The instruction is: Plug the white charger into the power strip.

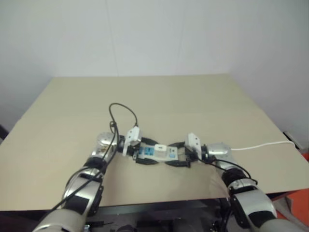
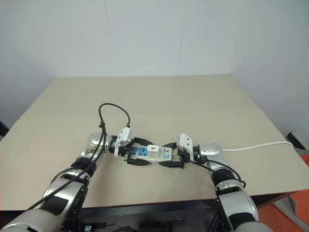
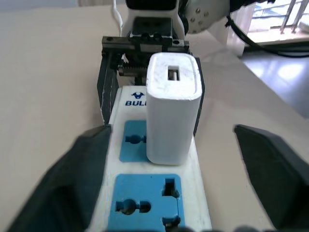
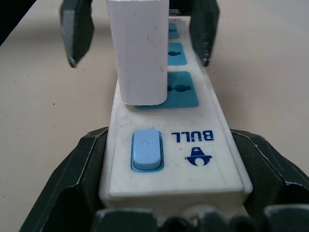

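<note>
While the white charger (image 3: 173, 108) stands upright in the socket nearest the switch end of the power strip (image 4: 169, 145), I judge the insertion itself done and the step in hand to be a clean release. My left gripper (image 1: 139, 153) has its black fingers spread wide, one on each side of the strip and clear of the charger, so nothing is held there. My right gripper (image 2: 173, 155) is closed on the switch end of the strip, fingers (image 4: 82, 164) pressed against both long edges just beside the blue rocker switch (image 4: 146, 149). The strip lies flat near the front of the tan table (image 1: 193, 96), its thin white cable (image 1: 263, 145) trailing off to my right. To do this well, I would keep the right hand's clamp steady and back the left hand straight away along the strip's length, without swinging sideways, since a finger brushing the charger could rock it in its socket. From the right wrist view the charger's base looks flush with the blue socket face, though I cannot see the prongs, so I cannot say it is fully seated. Only once the left hand is clear would I loosen the right, opening before lifting so the strip is not dragged.
</note>
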Robot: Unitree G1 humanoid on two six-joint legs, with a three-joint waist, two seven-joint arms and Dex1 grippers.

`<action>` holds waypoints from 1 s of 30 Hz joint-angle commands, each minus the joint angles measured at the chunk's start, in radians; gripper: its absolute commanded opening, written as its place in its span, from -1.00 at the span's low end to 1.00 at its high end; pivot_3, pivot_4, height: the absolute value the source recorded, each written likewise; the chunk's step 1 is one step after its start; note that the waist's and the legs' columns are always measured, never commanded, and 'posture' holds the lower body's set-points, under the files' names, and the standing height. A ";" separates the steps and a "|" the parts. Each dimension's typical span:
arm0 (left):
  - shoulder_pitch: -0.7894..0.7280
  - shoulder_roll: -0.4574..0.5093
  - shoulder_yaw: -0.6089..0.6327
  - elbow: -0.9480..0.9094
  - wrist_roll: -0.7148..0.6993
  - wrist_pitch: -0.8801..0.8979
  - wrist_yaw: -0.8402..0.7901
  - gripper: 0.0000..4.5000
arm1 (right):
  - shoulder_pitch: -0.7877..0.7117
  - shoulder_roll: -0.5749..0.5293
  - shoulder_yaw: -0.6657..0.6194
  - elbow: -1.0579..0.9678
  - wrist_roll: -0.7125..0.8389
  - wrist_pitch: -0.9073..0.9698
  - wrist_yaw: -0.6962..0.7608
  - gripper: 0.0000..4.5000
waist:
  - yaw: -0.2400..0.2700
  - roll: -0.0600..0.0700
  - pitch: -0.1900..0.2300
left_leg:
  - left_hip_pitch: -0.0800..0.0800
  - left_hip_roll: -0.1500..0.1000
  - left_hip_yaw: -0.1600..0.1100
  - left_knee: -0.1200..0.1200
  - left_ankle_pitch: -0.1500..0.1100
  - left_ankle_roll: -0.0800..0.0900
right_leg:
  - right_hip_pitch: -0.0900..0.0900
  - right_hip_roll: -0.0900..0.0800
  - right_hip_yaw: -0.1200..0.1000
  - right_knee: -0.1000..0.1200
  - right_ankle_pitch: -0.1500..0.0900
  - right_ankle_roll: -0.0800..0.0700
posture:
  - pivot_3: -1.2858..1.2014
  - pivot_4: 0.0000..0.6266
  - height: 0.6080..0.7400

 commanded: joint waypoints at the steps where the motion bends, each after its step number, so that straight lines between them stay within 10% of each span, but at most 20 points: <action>1: 0.016 0.050 -0.024 -0.100 -0.048 0.046 -0.033 0.99 | 0.013 -0.012 0.010 0.015 -0.033 -0.002 -0.008 0.52 | -0.002 0.000 0.000 | -0.001 0.000 0.000 0.000 0.000 0.000 | -0.001 0.000 0.000 0.000 0.000 0.000 | 0.03 -0.52 1.00; 16: 0.094 0.298 0.146 -0.355 -0.170 0.183 -0.004 0.99 | -0.018 -0.015 -0.002 0.033 -0.015 0.049 0.010 0.52 | -0.002 -0.001 0.004 | -0.003 0.001 -0.001 0.000 0.000 0.000 | -0.003 -0.001 -0.001 0.000 0.000 0.000 | 0.03 -0.52 1.00; 20: 0.153 0.349 0.213 -0.415 -0.193 0.200 0.035 1.00 | -0.038 -0.023 -0.016 0.033 0.003 0.090 0.052 1.00 | 0.002 -0.003 0.009 | -0.004 0.001 -0.001 0.000 0.000 0.000 | -0.004 -0.002 -0.001 0.000 0.000 0.000 | 0.03 -0.52 1.00; 30: 0.287 0.383 0.266 -0.622 -0.237 0.308 0.111 1.00 | -0.015 -0.103 -0.070 -0.111 0.077 0.127 0.149 1.00 | 0.023 -0.002 0.014 | -0.022 0.001 0.000 0.000 0.001 -0.001 | -0.023 -0.003 -0.002 0.001 0.001 -0.001 | 0.03 -0.52 1.00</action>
